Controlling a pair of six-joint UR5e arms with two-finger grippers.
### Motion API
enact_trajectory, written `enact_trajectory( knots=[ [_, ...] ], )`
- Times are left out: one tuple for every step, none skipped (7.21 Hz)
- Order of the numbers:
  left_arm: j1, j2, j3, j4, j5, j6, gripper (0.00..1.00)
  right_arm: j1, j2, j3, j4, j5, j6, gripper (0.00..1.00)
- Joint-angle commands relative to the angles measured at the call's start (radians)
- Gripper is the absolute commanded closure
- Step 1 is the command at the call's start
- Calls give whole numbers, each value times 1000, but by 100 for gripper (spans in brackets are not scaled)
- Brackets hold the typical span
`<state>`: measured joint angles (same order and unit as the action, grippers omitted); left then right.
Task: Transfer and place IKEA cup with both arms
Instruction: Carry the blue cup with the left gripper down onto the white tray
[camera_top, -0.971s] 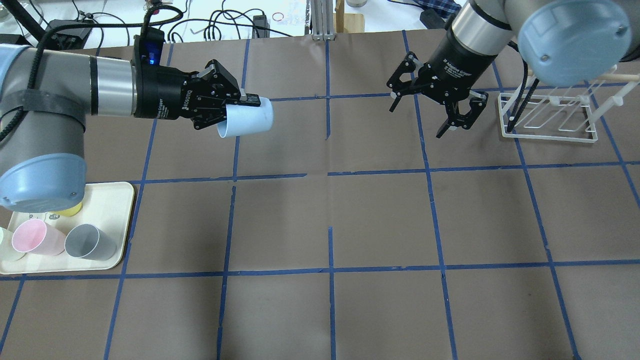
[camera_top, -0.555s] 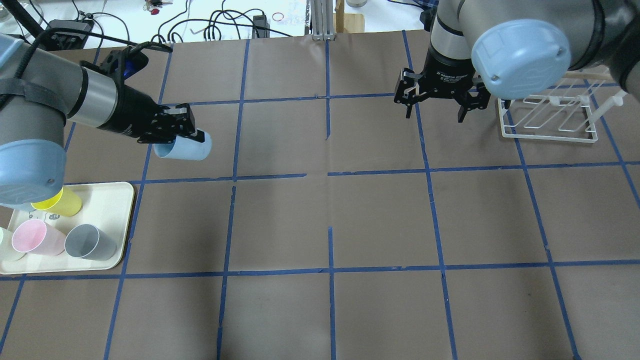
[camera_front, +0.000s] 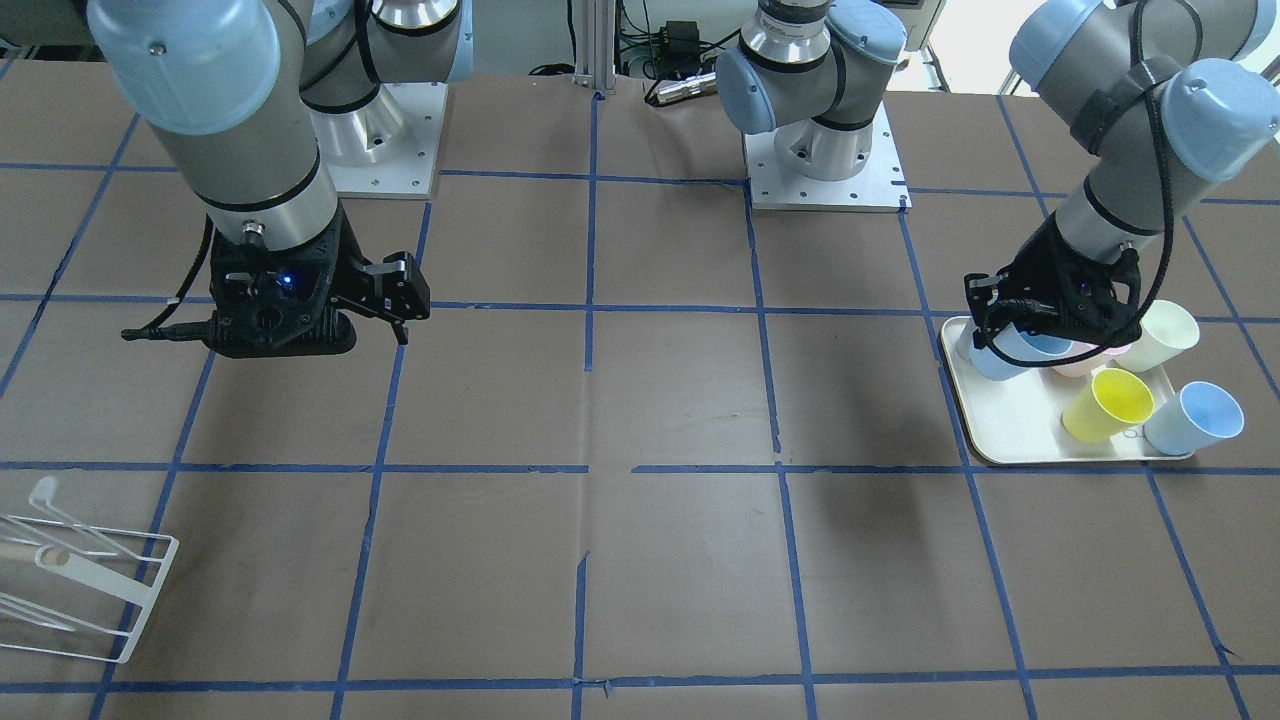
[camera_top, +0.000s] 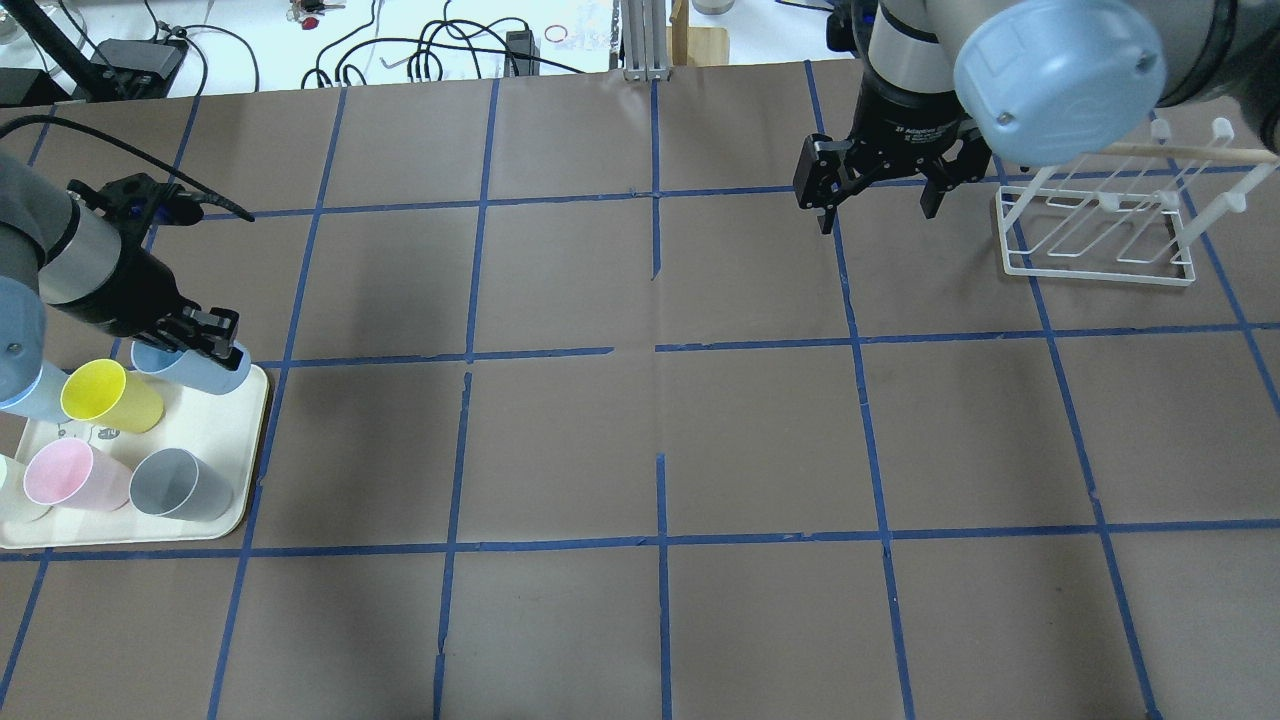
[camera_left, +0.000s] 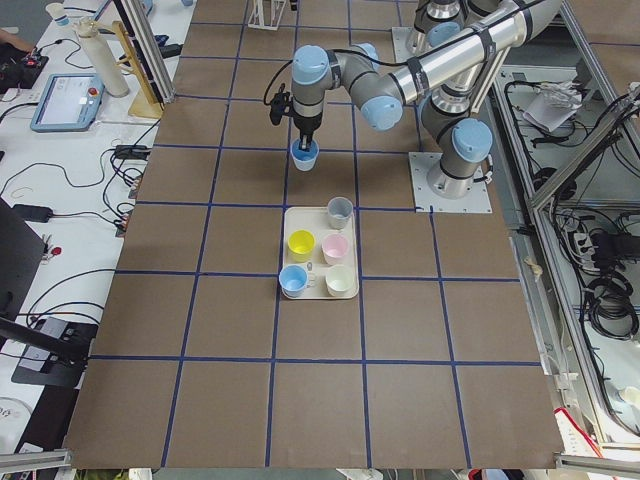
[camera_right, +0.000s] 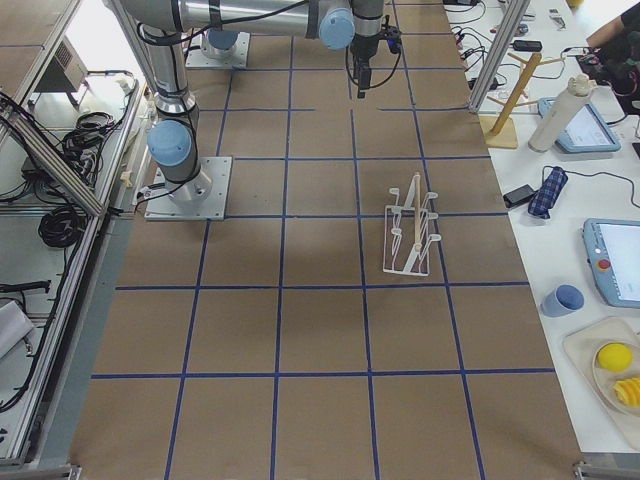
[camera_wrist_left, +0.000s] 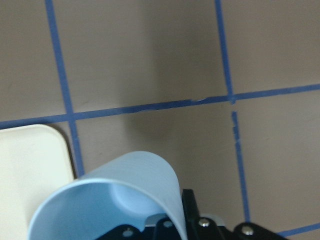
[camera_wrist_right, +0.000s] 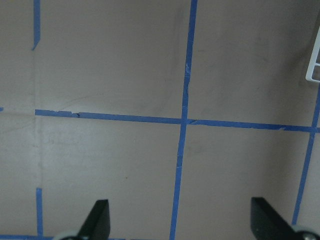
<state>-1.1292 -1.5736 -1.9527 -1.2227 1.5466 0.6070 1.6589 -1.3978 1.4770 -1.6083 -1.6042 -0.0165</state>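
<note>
Swung back from mid-table in the last second, my left gripper is clamped on the rim of the IKEA cup at the far corner of the tray, so I should carry it further in over the tray, then lower it, clear of the yellow cup, and seat the base flat before letting go, while my right gripper hangs spread and empty.

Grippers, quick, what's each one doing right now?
Left gripper: closed on the pale-blue IKEA cup.
Right gripper: open, holding nothing.

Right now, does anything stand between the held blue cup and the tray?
Nothing visible does. The IKEA cup, in the left gripper, hangs at the tray's corner. The grey cup, the nearest thing on the tray, stands off to one side.
</note>
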Motion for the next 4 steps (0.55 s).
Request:
enact_trajectory(
  knots=[
    [17, -87, 5, 116, 69, 60, 100, 1, -35, -44, 88, 17, -13, 0],
    [17, -130, 9, 144, 91, 60, 100, -5, -71, -26, 90, 17, -11, 0],
    [17, -169, 14, 187, 110, 60, 100, 1, -79, -8, 90, 15, -4, 0],
    [17, -205, 14, 227, 112, 60, 100, -5, -82, -1, 79, 17, 4, 0]
  ],
)
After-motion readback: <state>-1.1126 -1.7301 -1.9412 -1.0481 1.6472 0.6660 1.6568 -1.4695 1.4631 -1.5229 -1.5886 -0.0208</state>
